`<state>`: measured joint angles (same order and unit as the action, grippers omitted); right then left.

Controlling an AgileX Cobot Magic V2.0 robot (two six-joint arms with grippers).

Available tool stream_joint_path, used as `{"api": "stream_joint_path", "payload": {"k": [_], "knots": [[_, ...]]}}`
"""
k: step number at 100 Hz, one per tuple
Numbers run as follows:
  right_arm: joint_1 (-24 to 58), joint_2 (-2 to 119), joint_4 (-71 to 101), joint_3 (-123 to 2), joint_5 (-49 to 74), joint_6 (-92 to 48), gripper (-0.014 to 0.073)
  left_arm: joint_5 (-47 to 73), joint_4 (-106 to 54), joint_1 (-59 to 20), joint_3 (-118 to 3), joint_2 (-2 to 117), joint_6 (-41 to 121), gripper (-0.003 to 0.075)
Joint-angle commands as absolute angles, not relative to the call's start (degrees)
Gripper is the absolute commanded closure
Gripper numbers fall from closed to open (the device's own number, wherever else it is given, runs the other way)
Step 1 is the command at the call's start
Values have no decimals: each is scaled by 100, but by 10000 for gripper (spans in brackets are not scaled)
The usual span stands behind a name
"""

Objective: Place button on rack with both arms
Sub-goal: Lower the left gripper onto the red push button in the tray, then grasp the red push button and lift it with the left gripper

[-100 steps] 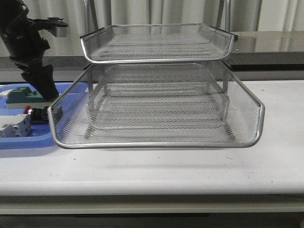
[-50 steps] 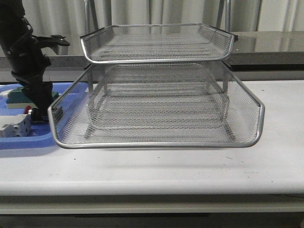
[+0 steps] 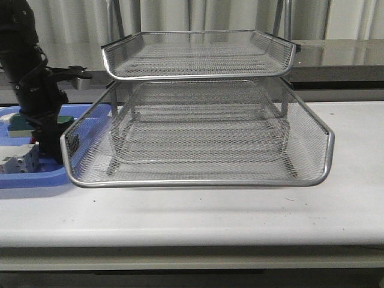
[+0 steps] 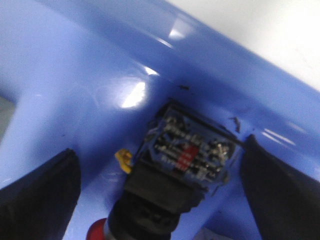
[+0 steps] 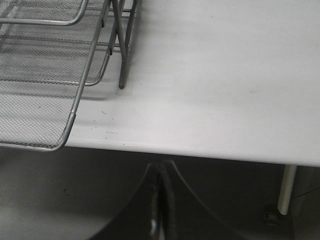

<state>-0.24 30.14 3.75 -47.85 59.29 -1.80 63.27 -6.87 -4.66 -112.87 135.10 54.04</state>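
Observation:
The button lies on its side in the blue tray, with its blue rear block, black body and a sliver of its red head showing. My left gripper is open and straddles it, one dark finger on each side, neither touching it. In the front view the left arm reaches down into the tray and hides the button. The silver wire-mesh rack stands mid-table. My right gripper is shut on nothing, well above table height, beside the rack's corner.
A white circuit breaker and a green-topped block share the blue tray to the left of the rack. The rack's lower tray rim overlaps the blue tray's right side. Bare white tabletop lies to the rack's right.
The left arm has come down, so its open fingers now sit around the button and hide it in the front view.

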Motion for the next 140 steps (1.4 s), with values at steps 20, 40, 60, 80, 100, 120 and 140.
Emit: {"api": "stream_joint_path", "payload": {"k": [20, 40, 60, 80, 100, 120, 140], "knots": [[-48, 3047, 367, -4977, 5603, -195, 663, 6268, -906, -494, -11468, 13142, 5396, 155], [-48, 3047, 367, -4977, 5603, -195, 663, 6248, -906, -494, -11468, 13142, 5396, 388], [-48, 3047, 367, -4977, 5603, -195, 663, 6356, -915, -494, -11621, 13142, 5396, 605], [-48, 3047, 367, -4977, 5603, -195, 663, 7145, -915, -494, -12232, 13142, 5372, 722], [-48, 3047, 366, -4977, 5609, -195, 663, 7343, -878, -494, -12667, 12989, 4832, 732], [-48, 3047, 366, -4977, 5609, -195, 663, 7343, -420, -494, -12632, 12592, 4332, 731], [-48, 3047, 366, -4977, 5609, -195, 663, 7343, -448, -506, -12138, 11951, 4277, 731]]}}
